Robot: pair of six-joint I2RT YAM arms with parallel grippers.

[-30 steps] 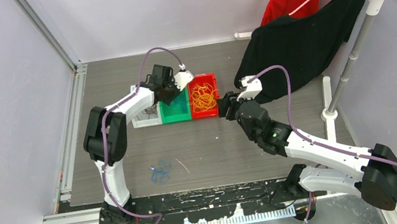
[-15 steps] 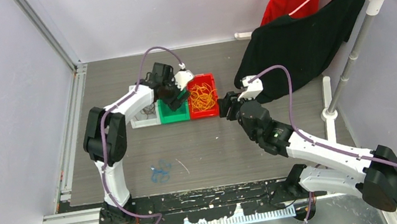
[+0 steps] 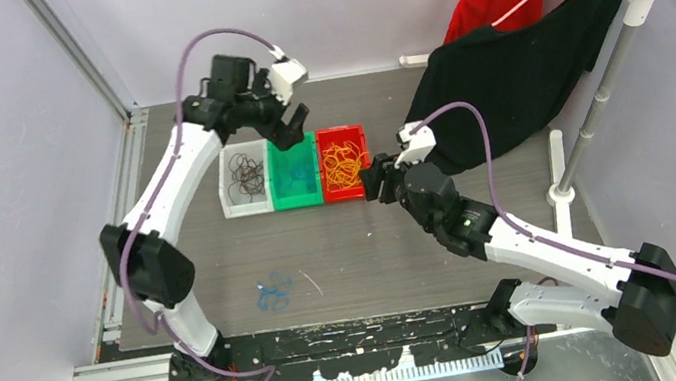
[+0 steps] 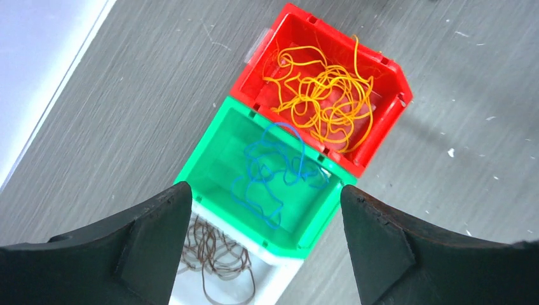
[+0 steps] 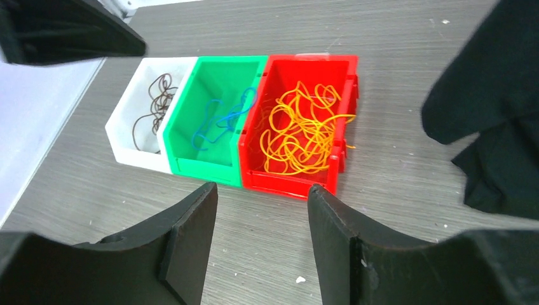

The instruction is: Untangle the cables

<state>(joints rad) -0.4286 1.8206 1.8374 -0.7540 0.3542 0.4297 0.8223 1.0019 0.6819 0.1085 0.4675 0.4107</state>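
Both open and empty: left end effector, right end effector; grey tabletop, lilac walls

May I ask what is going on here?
Two robot arms are sorting thin cables by colour into three bins. The brown cables lie in the white bin, a blue cable in the green bin and the orange cables in the red bin. The left hand hovers open above the bins; the right hand, also open, faces them. A loose blue cable lies on the table.
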